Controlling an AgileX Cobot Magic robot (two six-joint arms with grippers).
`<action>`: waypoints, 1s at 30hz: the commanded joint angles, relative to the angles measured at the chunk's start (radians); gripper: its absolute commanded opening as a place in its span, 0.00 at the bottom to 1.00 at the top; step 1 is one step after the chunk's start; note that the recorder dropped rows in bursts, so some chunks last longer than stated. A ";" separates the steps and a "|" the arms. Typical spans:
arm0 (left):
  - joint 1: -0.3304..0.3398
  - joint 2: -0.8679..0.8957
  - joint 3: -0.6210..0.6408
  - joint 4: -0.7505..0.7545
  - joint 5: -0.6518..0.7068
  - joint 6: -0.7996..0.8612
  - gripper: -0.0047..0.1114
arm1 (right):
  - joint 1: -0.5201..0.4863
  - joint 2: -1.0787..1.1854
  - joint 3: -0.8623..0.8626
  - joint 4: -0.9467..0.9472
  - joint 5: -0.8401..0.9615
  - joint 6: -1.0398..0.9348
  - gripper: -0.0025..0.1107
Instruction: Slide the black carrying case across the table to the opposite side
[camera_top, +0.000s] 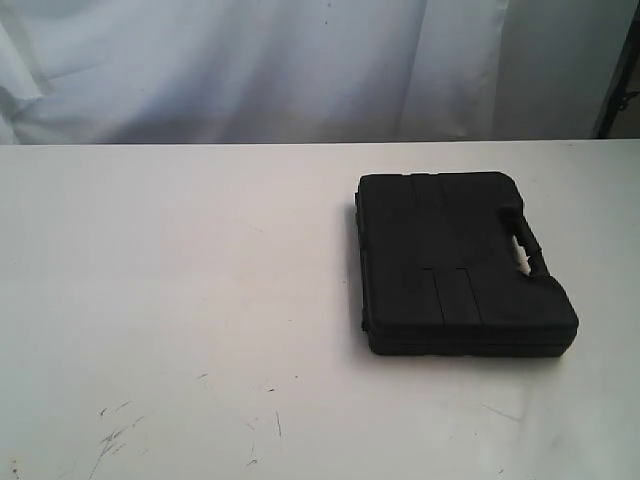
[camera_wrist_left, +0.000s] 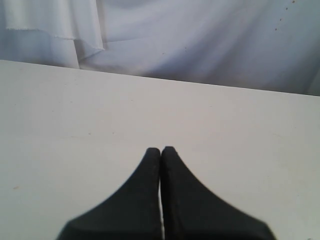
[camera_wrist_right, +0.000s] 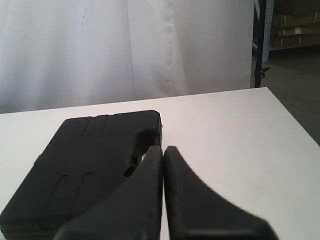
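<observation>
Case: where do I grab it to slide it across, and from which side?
Probably the handle bar along the right edge of the case; come from the right with the right gripper, opened first. Lying flat, the case offers nothing else slim enough to span.

Case (camera_top: 455, 265): matt black plastic, ribbed. Table (camera_top: 180, 300): smooth white top, scuffed w/ dark scratches. Backdrop (camera_top: 250, 60): white cloth, creased.

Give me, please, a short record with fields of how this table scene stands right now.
table: white, with some dark scuffs
case: black, closed, lying flat on the right half of the table
handle: on the case's right edge in the exterior view
left jaws: shut, empty, over bare table
right jaws: shut, empty, not touching the case
backdrop: white curtain
</observation>
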 joint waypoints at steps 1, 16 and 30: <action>0.003 -0.004 0.005 0.000 -0.005 -0.001 0.04 | -0.005 -0.061 0.075 -0.021 -0.012 -0.011 0.02; 0.003 -0.004 0.005 0.000 -0.005 -0.001 0.04 | -0.005 -0.144 0.135 -0.037 0.090 -0.011 0.02; 0.003 -0.004 0.005 0.000 -0.005 -0.001 0.04 | -0.005 -0.144 0.135 -0.037 0.100 -0.011 0.02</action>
